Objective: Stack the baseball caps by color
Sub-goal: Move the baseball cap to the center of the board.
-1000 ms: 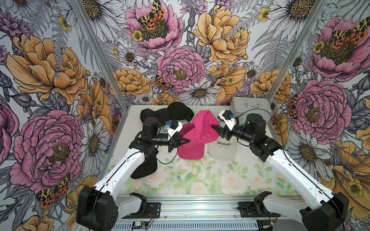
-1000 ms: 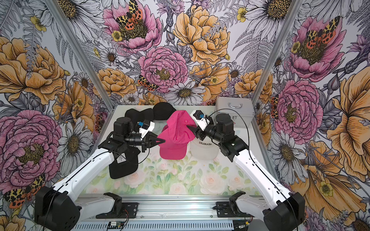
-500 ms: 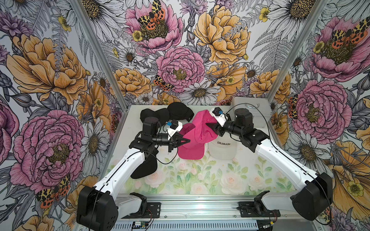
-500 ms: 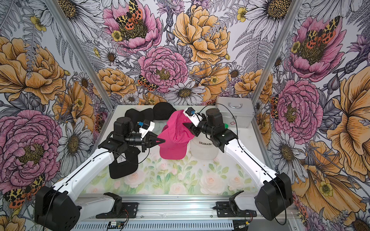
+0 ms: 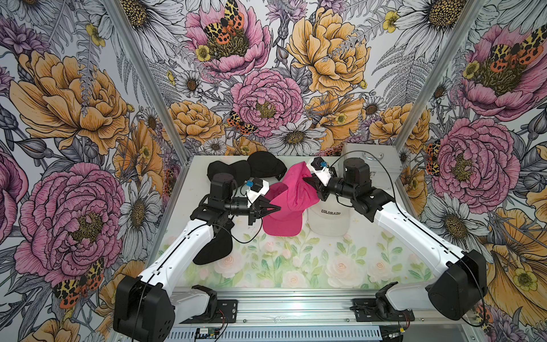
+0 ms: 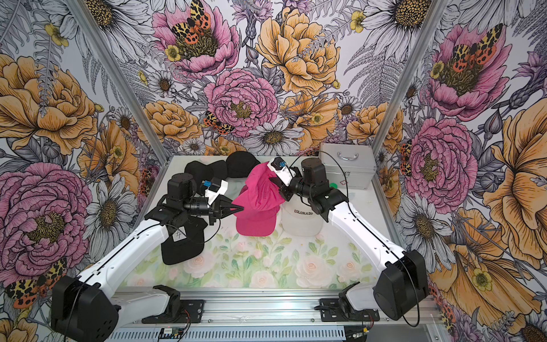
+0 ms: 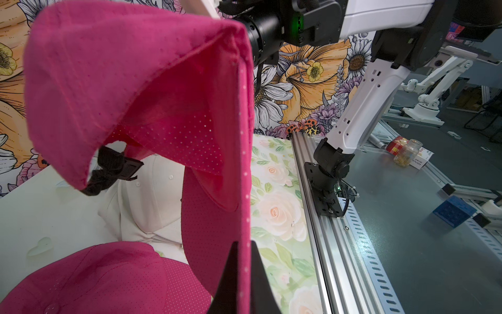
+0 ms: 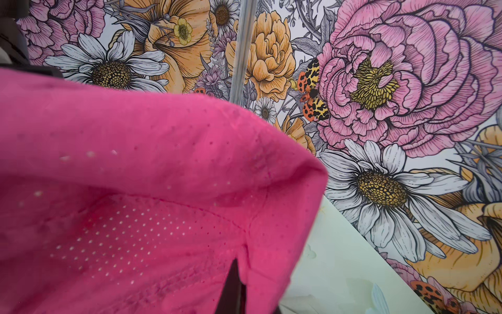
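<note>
Our left gripper (image 5: 278, 209) and our right gripper (image 5: 307, 179) each pinch a side of the lifted pink cap (image 5: 296, 191). It hangs in the middle of the table (image 5: 325, 266), just over the second pink cap (image 5: 282, 226). The white cap (image 5: 328, 222) lies at 3 o'clock of that one, the black caps (image 5: 245, 168) at 11 o'clock

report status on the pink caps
Left gripper, right gripper both shut on raised pink cap. Second pink cap lies beneath. White cap beside, not blocking.
</note>
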Action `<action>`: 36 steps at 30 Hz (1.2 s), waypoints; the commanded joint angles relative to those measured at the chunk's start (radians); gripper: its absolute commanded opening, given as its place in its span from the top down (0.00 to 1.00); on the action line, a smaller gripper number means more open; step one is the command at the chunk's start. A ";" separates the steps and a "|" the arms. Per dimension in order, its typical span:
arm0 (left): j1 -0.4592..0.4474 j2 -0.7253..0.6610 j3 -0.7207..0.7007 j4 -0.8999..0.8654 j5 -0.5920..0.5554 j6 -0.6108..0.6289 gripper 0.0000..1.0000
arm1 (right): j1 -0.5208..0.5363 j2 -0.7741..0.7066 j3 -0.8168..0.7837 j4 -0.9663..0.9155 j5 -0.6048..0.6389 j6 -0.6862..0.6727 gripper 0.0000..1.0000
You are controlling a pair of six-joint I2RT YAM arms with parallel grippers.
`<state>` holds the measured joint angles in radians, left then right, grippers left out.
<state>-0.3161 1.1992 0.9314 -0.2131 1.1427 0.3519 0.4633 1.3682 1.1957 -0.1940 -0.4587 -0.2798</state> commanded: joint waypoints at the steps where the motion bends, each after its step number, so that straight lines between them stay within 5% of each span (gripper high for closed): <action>1: 0.015 -0.014 -0.002 0.001 0.044 0.026 0.97 | -0.012 -0.055 -0.009 -0.017 -0.056 0.011 1.00; 8: 0.034 -0.018 -0.006 0.001 0.004 0.024 0.97 | -0.033 -0.126 -0.033 -0.108 -0.153 -0.009 1.00; 11: 0.039 -0.022 -0.008 0.001 0.006 0.025 0.97 | -0.041 -0.149 -0.033 -0.120 -0.080 0.003 1.00; 13: 0.040 -0.021 -0.009 0.001 0.012 0.029 0.97 | -0.048 -0.148 -0.016 -0.119 0.054 0.036 0.73; 15: 0.038 -0.021 -0.013 0.002 0.013 0.033 0.97 | -0.064 -0.136 0.007 -0.119 0.125 0.071 0.57; 19: 0.037 -0.020 -0.014 0.002 0.017 0.036 0.97 | -0.076 -0.094 0.035 -0.120 0.041 0.085 0.49; 26: 0.031 -0.027 -0.014 0.002 0.025 0.043 0.97 | -0.073 0.006 0.085 -0.120 -0.174 0.066 0.48; 33: 0.033 -0.007 -0.013 0.001 0.031 0.054 0.97 | -0.071 0.087 0.161 -0.121 -0.251 0.055 0.48; 35: 0.035 -0.005 -0.013 0.001 0.032 0.057 0.97 | -0.071 0.091 0.161 -0.121 -0.251 0.054 0.53; 36: 0.038 -0.004 -0.013 0.001 0.031 0.059 0.97 | -0.071 0.089 0.155 -0.121 -0.264 0.053 0.64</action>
<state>-0.2855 1.1980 0.9272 -0.2134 1.1431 0.3809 0.3866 1.4551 1.3254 -0.3126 -0.6720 -0.2180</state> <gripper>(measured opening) 0.067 0.392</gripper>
